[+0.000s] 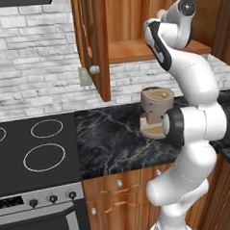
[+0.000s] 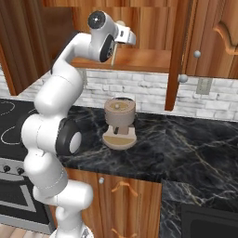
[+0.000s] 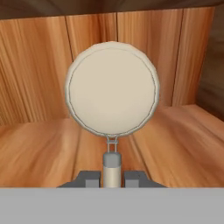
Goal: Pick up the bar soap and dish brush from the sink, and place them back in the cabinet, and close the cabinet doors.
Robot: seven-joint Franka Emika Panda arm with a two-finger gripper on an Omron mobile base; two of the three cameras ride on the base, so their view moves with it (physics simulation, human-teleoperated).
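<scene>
1. Two tall reddish-brown wooden cabinet doors with arched panels and round pale knobs stand open: one (image 1: 97, 45) left of the arm in the left base view, the other (image 2: 179, 53) right of it in the right base view.
2. Between them, the reddish-brown wooden wall cabinet (image 1: 132, 51) shows its inner shelf.
3. Reaching into that cabinet, the white arm's two-finger gripper (image 3: 112, 177) is clamped on the thin pale handle of the dish brush with the round cream head (image 3: 112, 89); in the hand view the head stands just above the shelf boards, in front of the back wall.
4. From the right base view the brush handle (image 2: 113, 53) hangs down below the hand, over the shelf's front edge.
5. Below, a round tan coffee machine (image 2: 119, 122) sits on the dark marbled stone counter (image 2: 186, 139).
</scene>
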